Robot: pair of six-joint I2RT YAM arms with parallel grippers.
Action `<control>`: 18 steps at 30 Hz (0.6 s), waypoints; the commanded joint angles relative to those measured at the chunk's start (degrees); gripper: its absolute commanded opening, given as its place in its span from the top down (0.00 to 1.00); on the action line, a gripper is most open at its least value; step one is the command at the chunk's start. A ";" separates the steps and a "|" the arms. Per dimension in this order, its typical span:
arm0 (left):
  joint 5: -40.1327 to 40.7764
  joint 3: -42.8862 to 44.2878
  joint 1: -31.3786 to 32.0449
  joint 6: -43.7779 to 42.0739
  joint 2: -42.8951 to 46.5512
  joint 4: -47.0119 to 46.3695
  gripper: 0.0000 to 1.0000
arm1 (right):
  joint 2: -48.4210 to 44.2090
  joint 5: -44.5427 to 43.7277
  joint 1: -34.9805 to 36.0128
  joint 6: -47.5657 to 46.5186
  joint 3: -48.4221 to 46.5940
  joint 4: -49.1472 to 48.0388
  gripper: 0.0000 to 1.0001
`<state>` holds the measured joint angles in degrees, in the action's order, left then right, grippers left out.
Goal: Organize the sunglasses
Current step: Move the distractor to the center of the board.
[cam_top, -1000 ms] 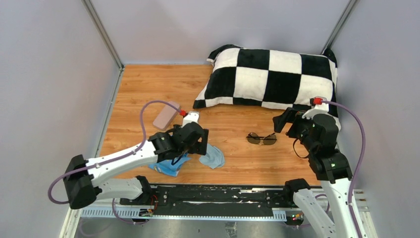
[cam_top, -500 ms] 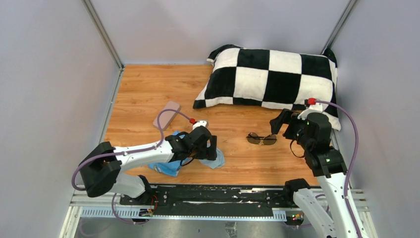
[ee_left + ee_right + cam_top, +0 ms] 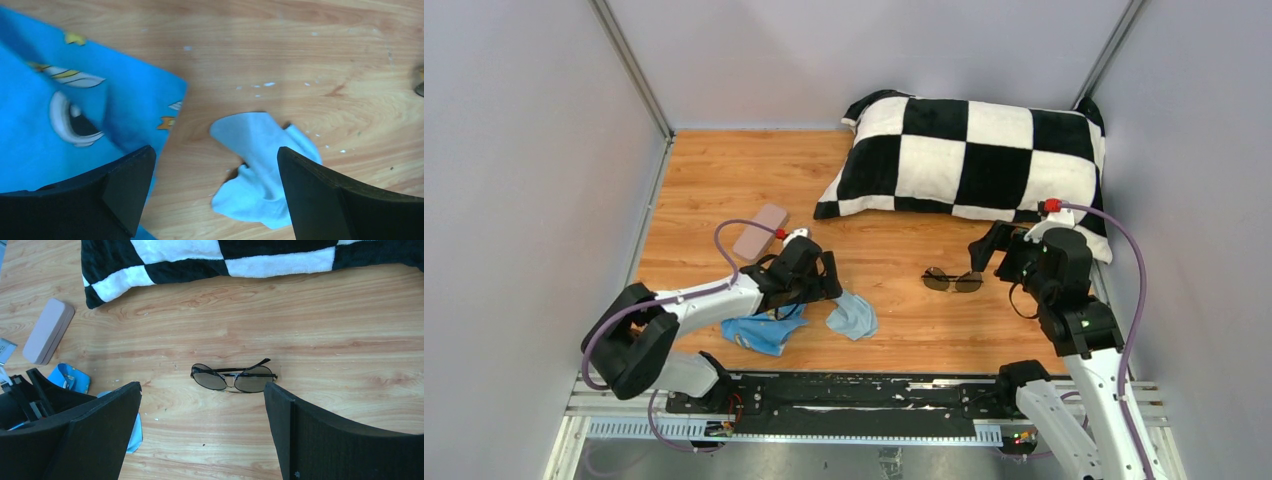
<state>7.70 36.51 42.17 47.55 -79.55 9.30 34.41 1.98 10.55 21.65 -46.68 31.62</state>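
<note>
The sunglasses (image 3: pixel 954 280) lie folded on the wooden table, lenses brownish and frame thin and dark. In the right wrist view the sunglasses (image 3: pixel 234 378) sit just beyond my open right gripper (image 3: pixel 202 387), nothing between its fingers. From above, the right gripper (image 3: pixel 994 250) hovers just right of them. My left gripper (image 3: pixel 822 283) is open and empty, low over the table between a crumpled light-blue cloth (image 3: pixel 853 315) and a blue printed pouch (image 3: pixel 762 333). In the left wrist view, the cloth (image 3: pixel 262 170) lies near the right finger of the left gripper (image 3: pixel 213 155), the pouch (image 3: pixel 65 115) by the left one.
A pink case (image 3: pixel 760 231) lies shut at the left, behind the left arm, also seen as the case (image 3: pixel 48 330). A black-and-white checkered pillow (image 3: pixel 969 155) fills the far right. Grey walls enclose the table on three sides.
The left gripper reached over the light-blue cloth, then drew back toward the left, uncovering it. The right gripper edged slightly left toward the sunglasses, then held still.
</note>
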 commanded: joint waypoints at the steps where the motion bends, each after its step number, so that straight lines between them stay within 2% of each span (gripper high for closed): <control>1: 1.11 -5.18 -4.15 2.25 2.96 4.87 0.00 | 0.64 0.62 -0.53 0.20 0.72 -0.73 0.00; 7: 11.25 -6.97 -11.96 6.99 14.54 19.50 0.00 | 1.61 1.01 -0.52 0.13 0.37 -1.20 0.00; 12: 21.77 -5.21 -18.56 11.04 26.36 30.57 0.00 | 1.39 1.02 -0.48 -0.35 0.10 -0.99 0.00; 15: 24.52 -1.35 -18.97 6.34 31.59 30.46 0.00 | 1.02 0.84 -0.45 -0.51 0.09 -0.94 0.00; 18: 23.14 3.77 -18.97 -5.07 30.93 25.62 0.00 | 1.21 0.87 -0.48 -0.12 0.26 -1.15 0.00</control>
<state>26.65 33.82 23.55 52.84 -48.69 37.01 36.10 2.55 10.55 21.63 -46.61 30.87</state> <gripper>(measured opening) 0.994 0.999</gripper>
